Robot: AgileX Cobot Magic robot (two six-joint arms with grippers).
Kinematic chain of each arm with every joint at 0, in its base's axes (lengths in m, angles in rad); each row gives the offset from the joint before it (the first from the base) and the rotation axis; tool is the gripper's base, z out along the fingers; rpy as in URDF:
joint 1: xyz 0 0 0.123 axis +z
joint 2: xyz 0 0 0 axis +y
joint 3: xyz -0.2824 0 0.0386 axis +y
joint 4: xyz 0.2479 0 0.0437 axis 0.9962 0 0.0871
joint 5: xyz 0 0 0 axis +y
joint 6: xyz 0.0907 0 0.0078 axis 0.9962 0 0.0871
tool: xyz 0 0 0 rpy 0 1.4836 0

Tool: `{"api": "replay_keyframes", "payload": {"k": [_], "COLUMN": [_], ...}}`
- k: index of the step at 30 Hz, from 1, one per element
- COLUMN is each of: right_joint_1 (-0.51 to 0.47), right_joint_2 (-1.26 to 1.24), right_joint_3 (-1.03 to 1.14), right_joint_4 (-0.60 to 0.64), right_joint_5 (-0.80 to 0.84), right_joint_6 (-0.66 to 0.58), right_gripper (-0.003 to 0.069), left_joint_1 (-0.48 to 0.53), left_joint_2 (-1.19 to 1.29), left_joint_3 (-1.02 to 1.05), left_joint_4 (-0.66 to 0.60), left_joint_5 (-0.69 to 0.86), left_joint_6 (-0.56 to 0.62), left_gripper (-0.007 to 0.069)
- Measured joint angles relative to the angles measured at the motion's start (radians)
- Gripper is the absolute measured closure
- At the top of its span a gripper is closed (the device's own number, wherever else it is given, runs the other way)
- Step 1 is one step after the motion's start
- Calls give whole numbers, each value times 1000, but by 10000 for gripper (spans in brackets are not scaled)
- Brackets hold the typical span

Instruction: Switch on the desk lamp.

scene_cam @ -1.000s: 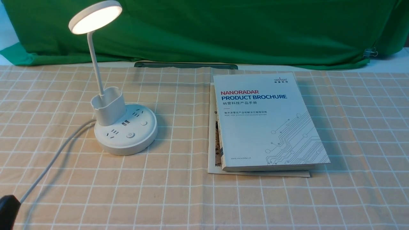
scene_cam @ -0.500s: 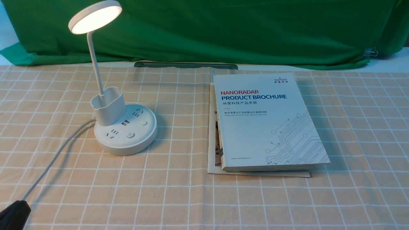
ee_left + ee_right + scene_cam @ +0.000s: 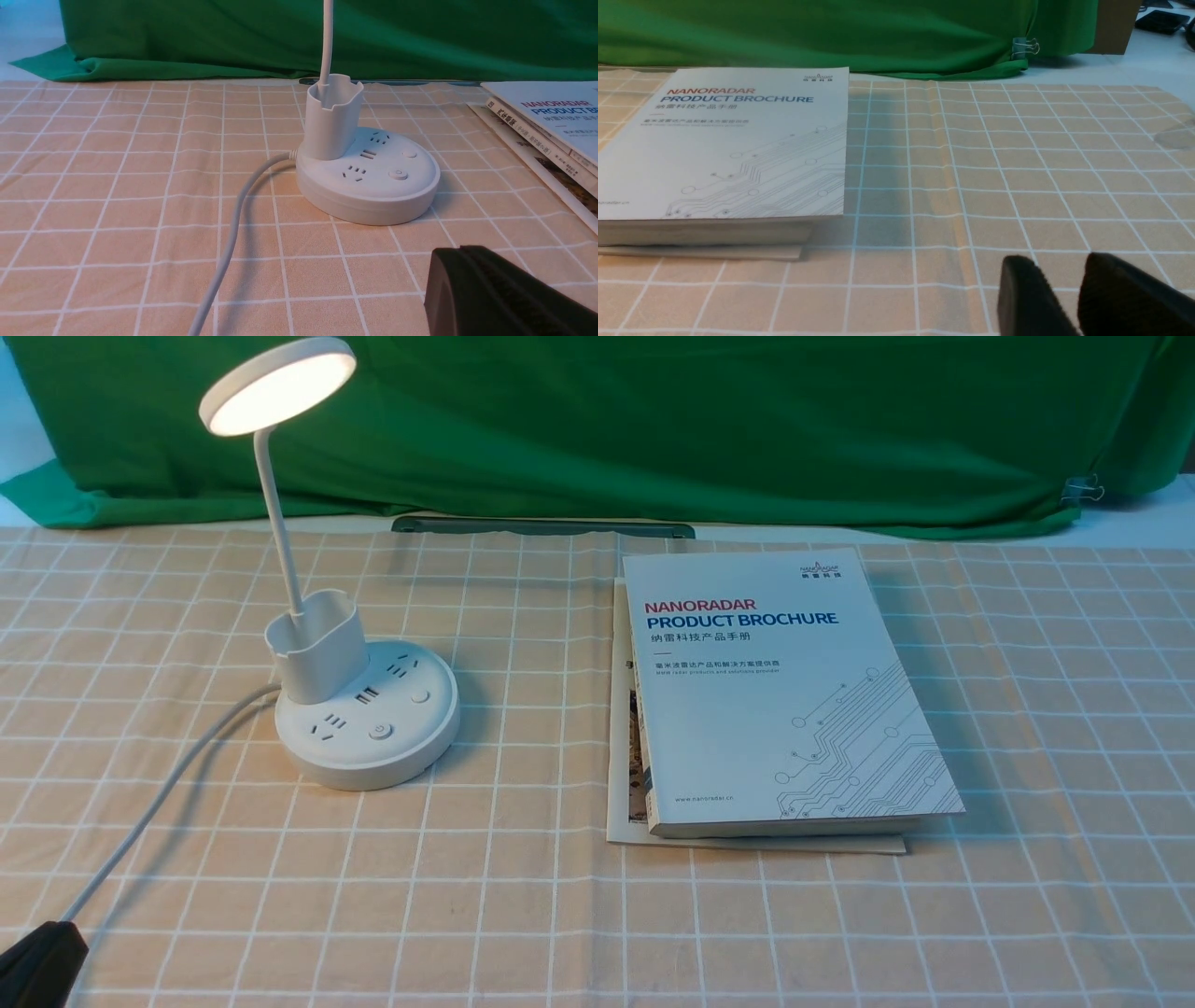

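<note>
I'm seeing the desk lamp already glowing at the far left of the table, so I judge the task done. My left gripper is sitting nearer me, fingers clenched on nothing, with the lamp's upright neck beyond it; my right gripper is waiting farther off, fingers parted, so any further press is favouring the left arm.

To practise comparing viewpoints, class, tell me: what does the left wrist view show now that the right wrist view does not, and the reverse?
Left wrist only: the lamp's cup, base and cord.
Right wrist only: a metal binder clip on the green cloth.
Both: the green cloth, the checked tablecloth and the brochure.
</note>
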Motion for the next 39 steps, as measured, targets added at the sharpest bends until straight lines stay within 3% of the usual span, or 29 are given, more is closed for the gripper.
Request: {"api": "replay_keyframes", "payload": {"k": [39], "right_joint_1": [0], "right_joint_2": [0], "right_joint_3": [0], "right_joint_4": [0], "right_joint_5": [0], "right_joint_6": [0], "right_gripper": [418], "left_joint_1": [0], "left_joint_2": [0], "left_joint_3": [0], "left_joint_4": [4], "left_joint_5": [0], "left_joint_6": [0], "left_gripper": [623]}}
